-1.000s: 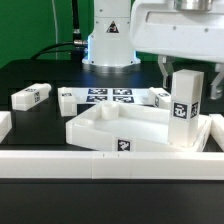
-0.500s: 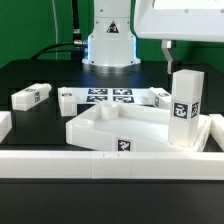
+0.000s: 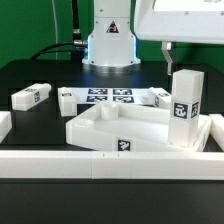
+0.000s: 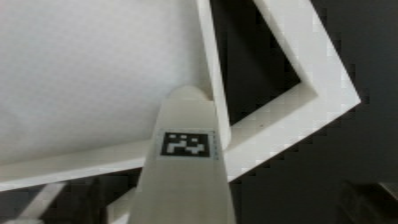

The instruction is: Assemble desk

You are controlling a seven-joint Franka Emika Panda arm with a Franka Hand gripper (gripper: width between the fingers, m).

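Desk top (image 3: 92,138) lies rim-up at lower centre of the exterior frame on the black table (image 3: 30,70). One leg (image 3: 186,108) stands upright at its right-hand corner with its tag facing the camera; in the wrist view this leg (image 4: 185,175) rises at lower centre in front of the desk top's rim (image 4: 294,80). Gripper (image 3: 186,36) hangs at upper right, above the leg and apart from it, grasping nothing; only one finger (image 3: 168,46) shows, but the jaws are spread. Loose legs (image 3: 30,96) lie at mid-frame on either side of the marker board (image 3: 110,97).
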